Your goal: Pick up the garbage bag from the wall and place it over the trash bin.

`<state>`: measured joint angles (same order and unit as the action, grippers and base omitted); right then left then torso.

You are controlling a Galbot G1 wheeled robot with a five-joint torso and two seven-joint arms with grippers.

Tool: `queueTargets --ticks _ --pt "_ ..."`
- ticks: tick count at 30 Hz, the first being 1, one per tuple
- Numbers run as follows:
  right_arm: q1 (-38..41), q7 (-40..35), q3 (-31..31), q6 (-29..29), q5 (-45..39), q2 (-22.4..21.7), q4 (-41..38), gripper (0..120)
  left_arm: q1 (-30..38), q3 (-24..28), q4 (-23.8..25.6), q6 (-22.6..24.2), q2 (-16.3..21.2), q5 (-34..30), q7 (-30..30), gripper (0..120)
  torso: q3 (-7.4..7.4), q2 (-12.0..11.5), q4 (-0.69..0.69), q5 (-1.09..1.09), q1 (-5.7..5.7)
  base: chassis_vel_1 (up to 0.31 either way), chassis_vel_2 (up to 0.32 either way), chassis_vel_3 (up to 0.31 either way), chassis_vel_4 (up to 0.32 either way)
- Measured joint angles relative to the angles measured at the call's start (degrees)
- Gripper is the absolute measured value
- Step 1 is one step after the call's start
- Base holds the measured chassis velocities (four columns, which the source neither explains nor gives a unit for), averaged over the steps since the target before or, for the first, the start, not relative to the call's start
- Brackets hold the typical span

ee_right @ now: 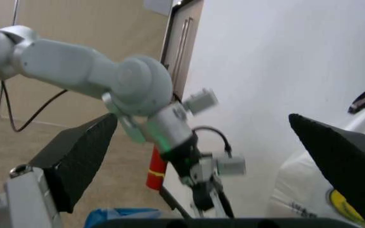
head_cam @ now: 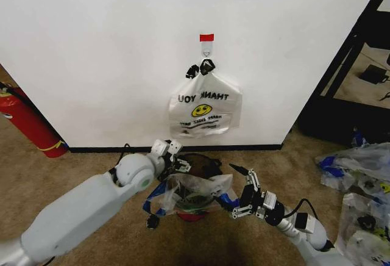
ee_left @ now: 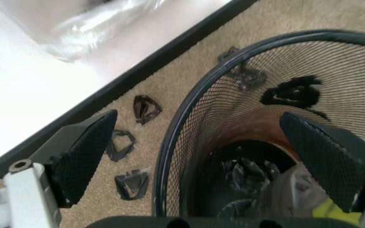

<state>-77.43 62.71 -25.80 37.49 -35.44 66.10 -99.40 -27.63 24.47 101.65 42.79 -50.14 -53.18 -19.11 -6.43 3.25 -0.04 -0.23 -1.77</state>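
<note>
The garbage bag (head_cam: 194,190), translucent with blue tabs at its sides, lies draped over the trash bin (head_cam: 204,161), a black mesh bin with a red base, on the carpet below the wall (head_cam: 109,52). My left gripper (head_cam: 177,163) hovers open at the bin's rear left rim (ee_left: 177,128), one finger outside over the carpet, the other above the bin's inside. Nothing is between its fingers. My right gripper (head_cam: 243,190) stands open just right of the bag, also holding nothing. Part of the bag (ee_left: 319,209) shows inside the bin.
A second smiley bag (head_cam: 204,108) with black clips hangs from the hook under a red tape strip (head_cam: 206,37). A red fire extinguisher (head_cam: 27,122) stands at the left. Black clips (ee_left: 146,108) lie on the carpet by the baseboard. More bags (head_cam: 359,168) and a dark shelf are at the right.
</note>
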Motion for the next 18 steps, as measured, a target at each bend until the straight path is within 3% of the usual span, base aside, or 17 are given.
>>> queueTargets --ticks 9,15,18 --pt "-2.44 0.68 -0.87 1.13 0.1 -0.21 -1.28 100 2.69 3.66 -6.9 -0.2 -3.89 -0.04 -0.33 89 0.0 0.0 -0.02 0.01 0.0 0.0 0.0 0.0 0.0" --pt "-3.16 0.85 -0.49 2.06 -0.47 -0.12 -1.6 100 3.51 3.97 -8.26 -0.41 -4.72 -0.81 -0.33 62 0.0 0.0 -0.01 0.01 0.0 0.0 0.0 0.0 0.0" --pt "-3.16 1.06 -0.39 2.21 -0.43 -0.06 -1.41 100 3.58 3.95 -8.18 -0.44 -4.63 -1.54 -0.88 55 0.0 0.0 -0.01 0.01 0.0 0.0 0.0 0.0 0.0"
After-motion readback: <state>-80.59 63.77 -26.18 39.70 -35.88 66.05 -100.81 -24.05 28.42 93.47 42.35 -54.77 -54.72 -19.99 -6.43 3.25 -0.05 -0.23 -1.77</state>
